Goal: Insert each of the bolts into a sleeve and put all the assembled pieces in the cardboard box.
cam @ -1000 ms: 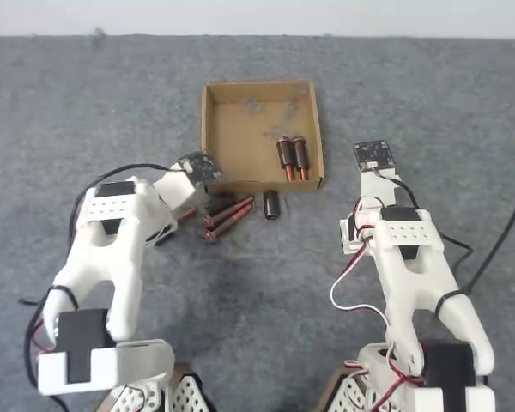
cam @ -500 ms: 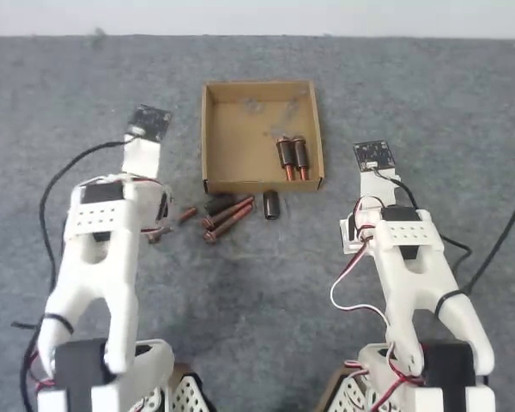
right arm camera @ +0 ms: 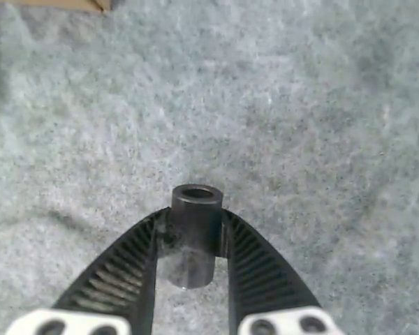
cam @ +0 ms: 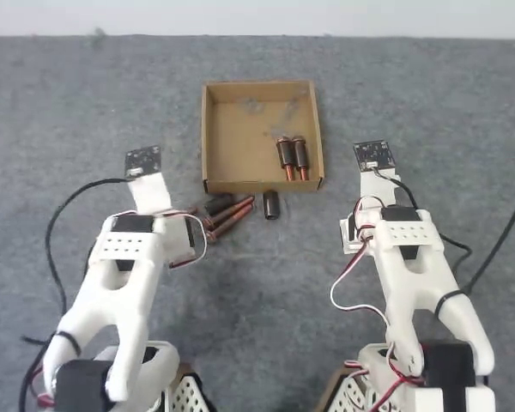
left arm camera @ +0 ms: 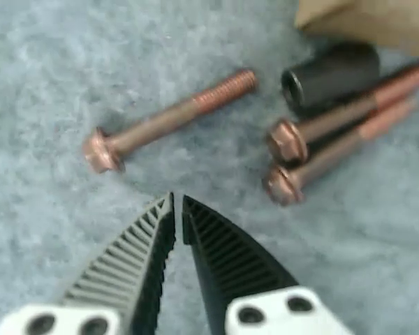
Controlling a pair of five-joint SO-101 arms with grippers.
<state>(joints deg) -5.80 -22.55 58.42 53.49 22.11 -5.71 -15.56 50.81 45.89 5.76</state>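
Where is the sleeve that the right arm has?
In the right wrist view, the sleeve is gripped in the right gripper, over the grey mat, on the table's right side, right of the box.

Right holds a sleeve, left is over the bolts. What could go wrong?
The left gripper is shut near the lone bolt; lowered unopened, it may roll it away. The paired bolts touch a loose sleeve; grabbing one may drag the rest. The right gripper pinches the held sleeve near its tips; it might slip.

Bolts (cam: 230, 216) & sleeve (cam: 270, 204) crowd box (cam: 208, 137) front; top open
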